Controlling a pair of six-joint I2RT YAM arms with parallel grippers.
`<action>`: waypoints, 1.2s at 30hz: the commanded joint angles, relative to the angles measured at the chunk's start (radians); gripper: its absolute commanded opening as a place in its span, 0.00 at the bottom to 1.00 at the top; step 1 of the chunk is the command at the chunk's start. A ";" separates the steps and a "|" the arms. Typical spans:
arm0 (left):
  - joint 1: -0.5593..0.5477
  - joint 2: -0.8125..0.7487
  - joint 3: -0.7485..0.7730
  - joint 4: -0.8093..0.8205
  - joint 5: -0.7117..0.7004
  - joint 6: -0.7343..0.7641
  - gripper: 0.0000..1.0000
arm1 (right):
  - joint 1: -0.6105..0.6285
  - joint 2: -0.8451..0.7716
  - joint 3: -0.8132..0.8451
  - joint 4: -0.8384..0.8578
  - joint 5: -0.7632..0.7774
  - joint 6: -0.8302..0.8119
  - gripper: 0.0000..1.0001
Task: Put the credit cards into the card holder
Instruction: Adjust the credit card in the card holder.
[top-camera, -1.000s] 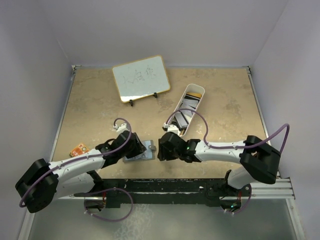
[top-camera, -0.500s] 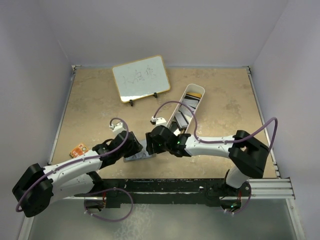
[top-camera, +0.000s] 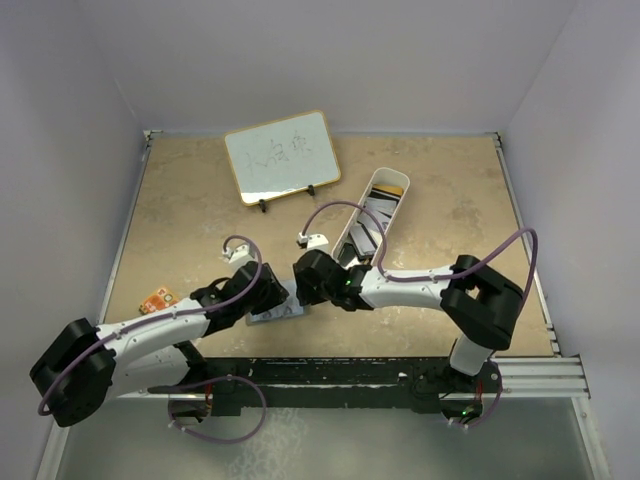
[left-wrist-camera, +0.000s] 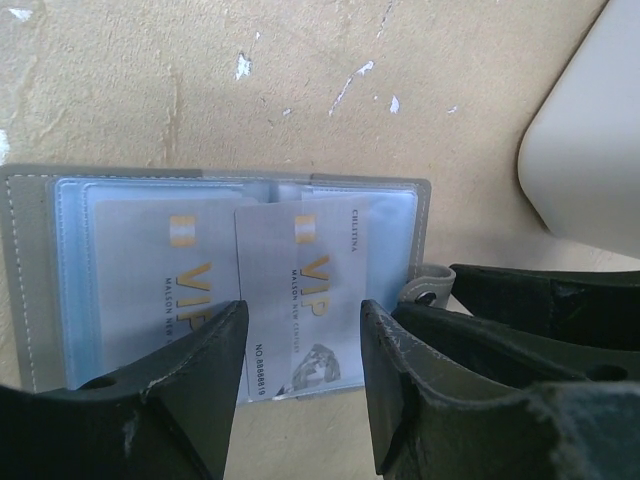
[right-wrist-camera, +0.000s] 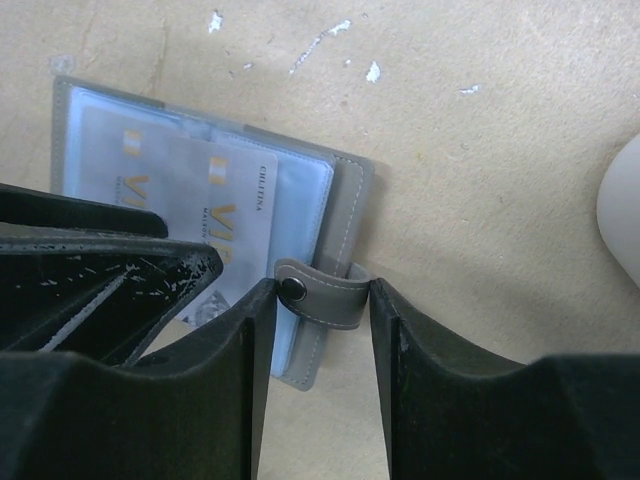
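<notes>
Top view: beige stone-look worktop (top-camera: 200, 220), both arms meeting near its front centre. The small grey fold-over card holder (top-camera: 278, 310) lies open there, with the left tool (top-camera: 268, 292) and right tool (top-camera: 303, 283) over it. More credit cards (top-camera: 368, 225) sit in a long white rounded tray (top-camera: 388, 176) behind. A gold-framed whiteboard (top-camera: 282, 155) carries handwriting too small to read. A small orange-brown patterned board (top-camera: 157, 299) lies far left.

Left wrist: light blue clear sleeves face up. A white-grey card (top-camera: 283, 303) lies slightly askew over the centre fold, printed "VIP", "CHLITINA" and "NO.BB88819". A second VIP card (left-wrist-camera: 170, 270) sits in the left sleeve. The left tool's fingers (left-wrist-camera: 190, 380) flank the loose card's long edges. It is not clamped.

Right wrist: the right tool is closing on the holder's grey snap tab (right-wrist-camera: 320, 295), which lies across the far end of the open gap between its jaws.
</notes>
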 joint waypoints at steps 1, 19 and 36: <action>-0.001 0.033 -0.004 0.072 0.011 -0.005 0.46 | -0.004 -0.014 -0.031 0.023 0.018 0.033 0.43; -0.003 0.140 -0.053 0.439 0.199 -0.071 0.44 | -0.004 -0.071 -0.155 0.074 0.006 0.077 0.27; -0.003 0.099 0.147 0.150 0.176 -0.066 0.46 | -0.019 -0.185 -0.227 -0.059 0.134 0.056 0.10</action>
